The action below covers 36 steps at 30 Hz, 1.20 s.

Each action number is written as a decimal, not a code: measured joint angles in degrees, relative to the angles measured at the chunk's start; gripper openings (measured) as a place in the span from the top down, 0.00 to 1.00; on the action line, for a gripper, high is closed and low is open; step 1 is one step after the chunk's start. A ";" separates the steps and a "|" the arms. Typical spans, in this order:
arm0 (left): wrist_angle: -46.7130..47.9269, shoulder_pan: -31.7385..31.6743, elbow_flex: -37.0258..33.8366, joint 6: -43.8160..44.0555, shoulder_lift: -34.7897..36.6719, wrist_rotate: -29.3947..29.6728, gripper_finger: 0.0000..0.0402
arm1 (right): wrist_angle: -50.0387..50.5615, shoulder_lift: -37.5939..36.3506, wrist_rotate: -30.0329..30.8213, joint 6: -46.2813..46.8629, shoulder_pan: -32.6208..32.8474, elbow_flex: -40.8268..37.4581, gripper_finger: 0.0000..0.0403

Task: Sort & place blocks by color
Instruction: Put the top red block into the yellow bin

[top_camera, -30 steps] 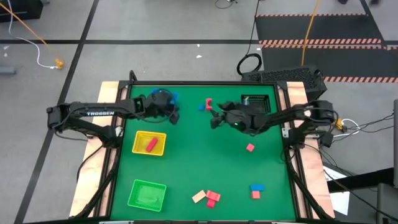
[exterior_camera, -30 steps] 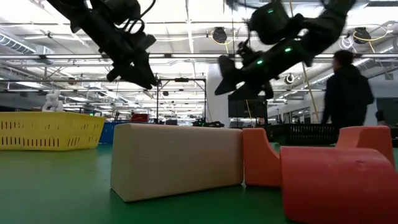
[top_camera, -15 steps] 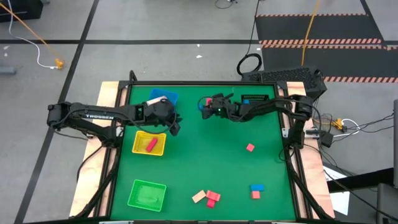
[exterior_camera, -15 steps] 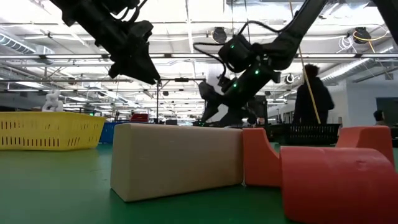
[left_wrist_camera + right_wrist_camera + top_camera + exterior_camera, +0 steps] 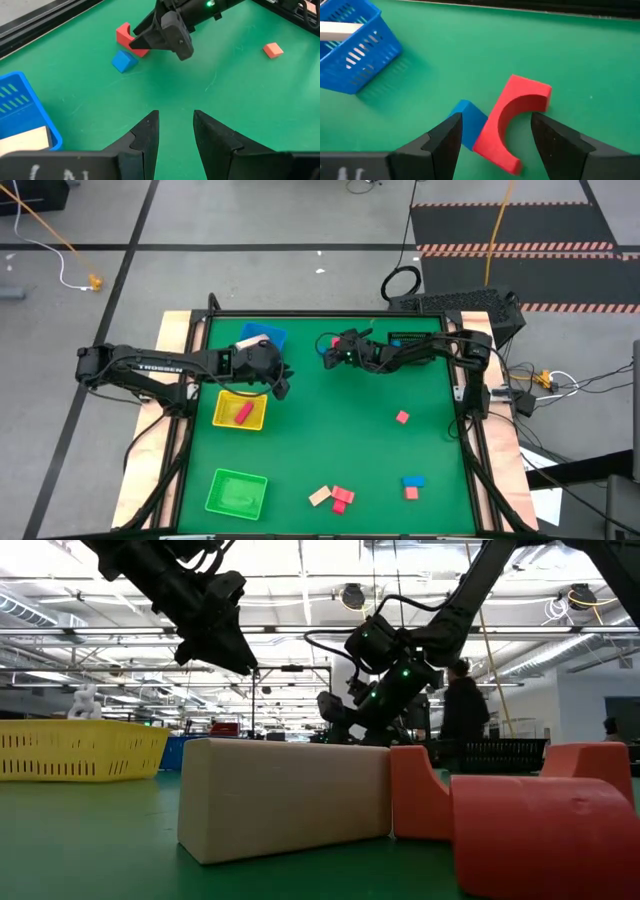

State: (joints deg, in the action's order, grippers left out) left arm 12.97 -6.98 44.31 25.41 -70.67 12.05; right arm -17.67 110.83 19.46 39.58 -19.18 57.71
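Open green mat between the yellow tray and the lone pink block: unobstructed. Far edge: crowded, with the right gripper straddling the red arch block, the blue cube touching that arch, and the blue tray nearby. Left gripper hangs beside the yellow tray.

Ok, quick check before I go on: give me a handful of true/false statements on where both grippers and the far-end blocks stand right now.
1. The right gripper is open, its fingers either side of the red arch block. True.
2. The left gripper is carrying a blue cube. False: nothing sits between its fingers.
3. A small blue cube lies right against the red arch block. True.
4. The blue tray holds no blocks. False: a tan block lies in it.
5. The yellow tray holds a pink block. True.
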 joint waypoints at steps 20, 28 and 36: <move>0.00 0.00 0.00 0.83 0.00 0.07 0.70 | 2.21 0.02 -1.41 -1.23 -0.63 -0.02 0.50; 0.00 0.00 0.00 1.09 0.00 0.07 0.70 | 3.85 0.02 1.39 -2.56 -0.76 -0.02 0.56; 0.02 0.00 0.00 1.07 0.00 0.07 0.70 | 3.64 0.00 1.36 -3.40 -1.92 -0.02 0.71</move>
State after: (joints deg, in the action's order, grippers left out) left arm 12.99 -6.98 44.31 26.48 -70.67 12.12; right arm -14.02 110.83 20.82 36.18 -21.10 57.69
